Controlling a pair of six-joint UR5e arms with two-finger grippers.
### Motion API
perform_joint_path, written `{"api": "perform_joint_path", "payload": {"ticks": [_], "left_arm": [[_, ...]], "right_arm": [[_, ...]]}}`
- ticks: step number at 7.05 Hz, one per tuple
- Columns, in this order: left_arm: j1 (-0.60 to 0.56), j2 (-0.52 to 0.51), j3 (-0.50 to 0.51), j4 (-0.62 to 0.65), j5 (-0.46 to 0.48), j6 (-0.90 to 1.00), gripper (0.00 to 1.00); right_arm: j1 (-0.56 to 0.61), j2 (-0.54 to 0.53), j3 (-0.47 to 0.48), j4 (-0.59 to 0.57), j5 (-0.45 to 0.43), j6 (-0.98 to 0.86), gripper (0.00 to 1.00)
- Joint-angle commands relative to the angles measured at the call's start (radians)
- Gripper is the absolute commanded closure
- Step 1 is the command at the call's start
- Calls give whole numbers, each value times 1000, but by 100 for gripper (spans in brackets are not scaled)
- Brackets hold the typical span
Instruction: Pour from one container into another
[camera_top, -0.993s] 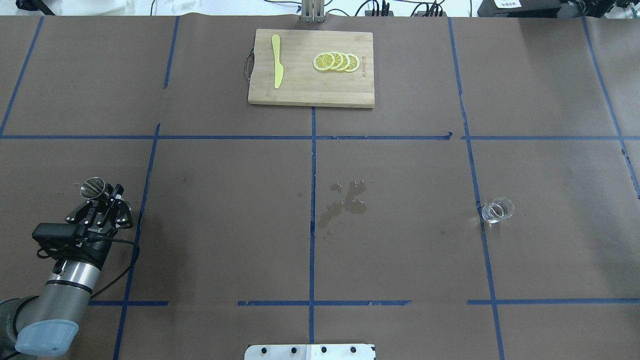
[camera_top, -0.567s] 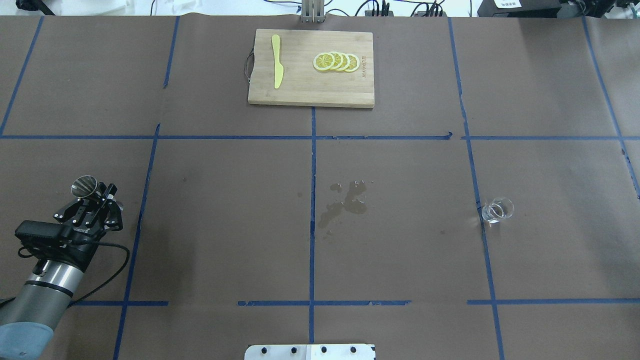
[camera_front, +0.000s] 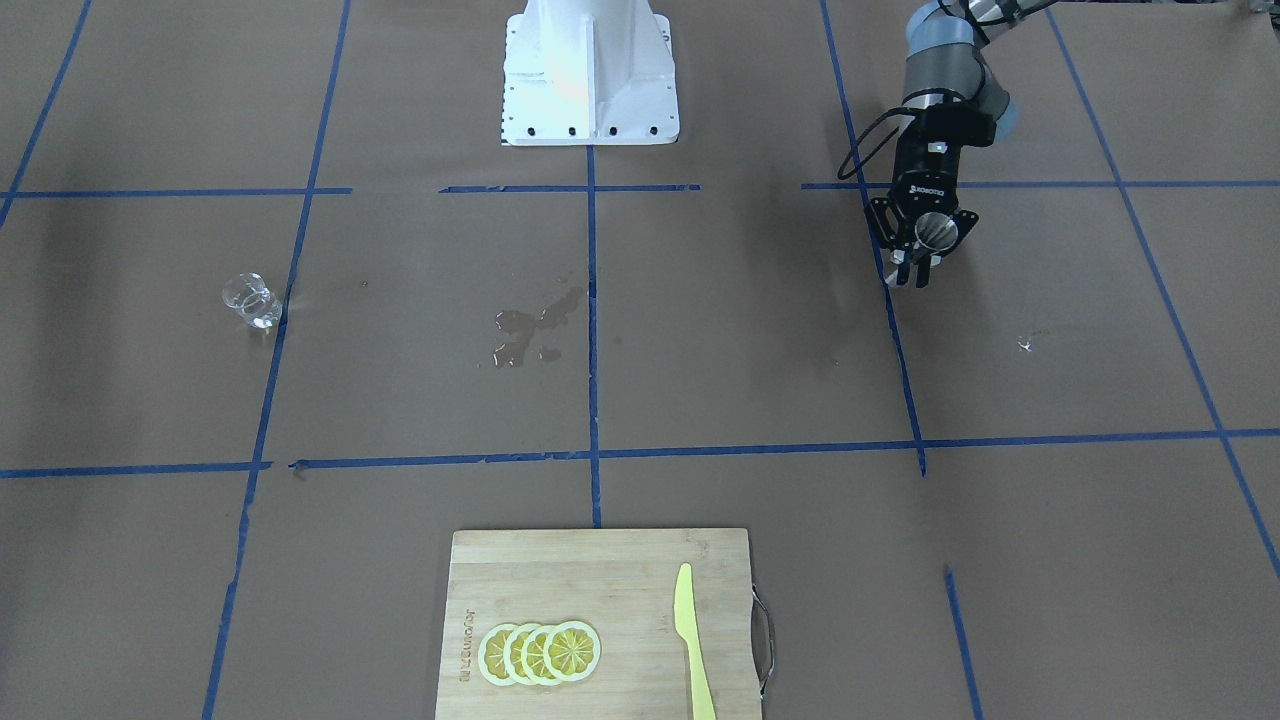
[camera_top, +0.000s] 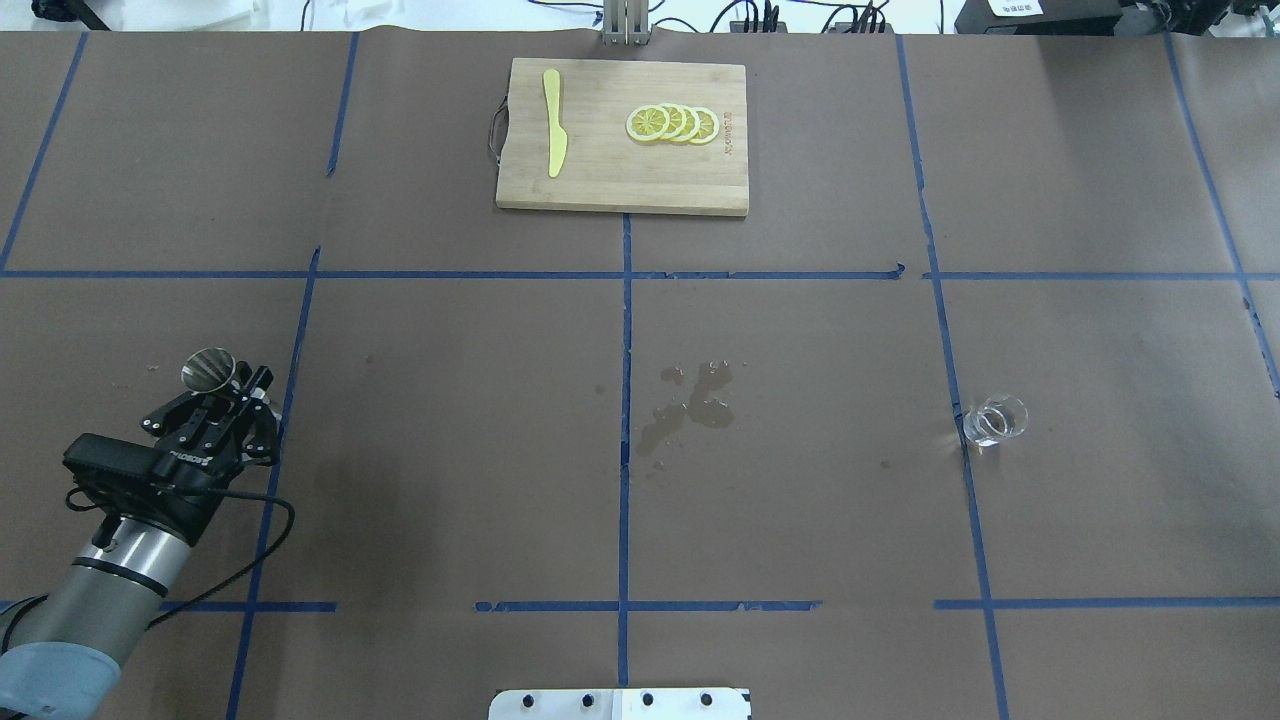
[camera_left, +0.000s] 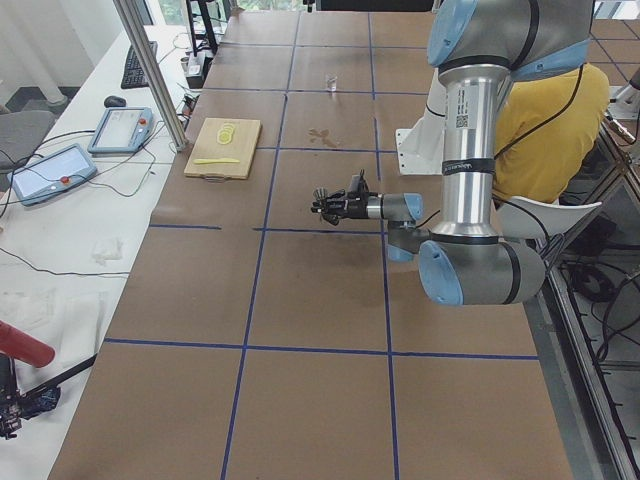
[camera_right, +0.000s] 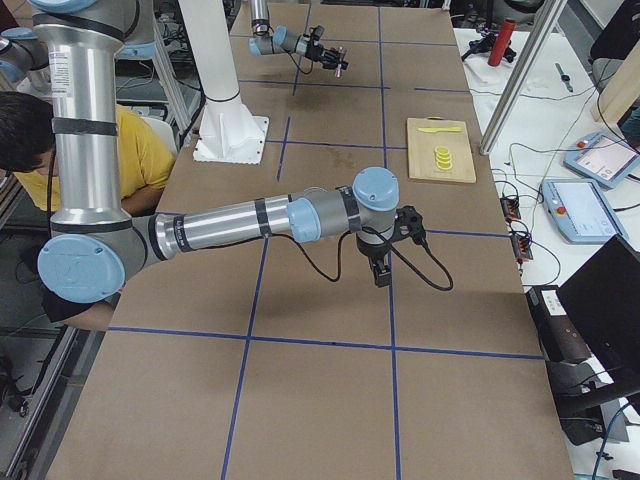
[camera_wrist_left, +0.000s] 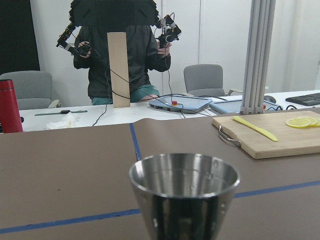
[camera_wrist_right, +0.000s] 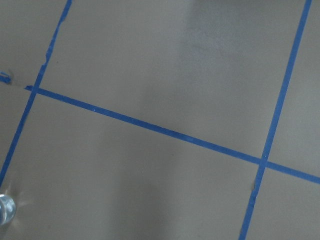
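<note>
My left gripper (camera_top: 228, 388) is shut on the steel jigger (camera_top: 208, 369) and holds it above the table's near left part; the same gripper (camera_front: 922, 255) and jigger (camera_front: 937, 231) show from the front. In the left wrist view the jigger's (camera_wrist_left: 184, 192) open mouth fills the lower middle. The clear glass cup (camera_top: 996, 419) stands alone on the right side, also visible as the cup (camera_front: 250, 300), far from both grippers. My right gripper (camera_right: 381, 272) shows only in the exterior right view, pointing down at bare table; it is open.
A wooden cutting board (camera_top: 600, 180) with lemon slices (camera_top: 672, 124) and a yellow knife (camera_top: 553, 122) lies at the far middle. A wet spill (camera_top: 690, 405) marks the table's centre. A person in yellow (camera_left: 555, 130) sits behind the robot's base (camera_front: 590, 70).
The left gripper with the jigger swung left, then back right, ending slightly further right than a second ago. The glass cup has not moved.
</note>
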Motion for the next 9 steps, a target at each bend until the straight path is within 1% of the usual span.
{"api": "perform_joint_path", "payload": {"ticks": [1,2,3,4,5,6,7,8,9], "left_arm": [[-25,-129,2,7,-1,184,100],[-55,-184,7,13,-4,270,100],[-88,-240,8,14,-52,399,100],[-117,-284,11,13,-73,502,100],[-131,-307,45,8,-90,475,100],[-135,-364,77,10,-108,451,100],[-138,-386,91,10,-154,449,100],[-145,-398,91,1,-191,447,100],[-147,-403,91,2,-194,447,100]], "right_arm": [[-108,6,-1,226,-106,254,0],[-144,8,7,276,-108,336,0],[-182,8,28,314,-113,414,0],[-202,8,56,322,-113,459,0],[-233,4,83,328,-114,510,0],[-270,1,110,353,-146,562,0],[-325,-3,142,356,-206,619,0],[-362,-14,150,356,-218,627,0],[-420,-75,172,394,-231,651,0]]}}
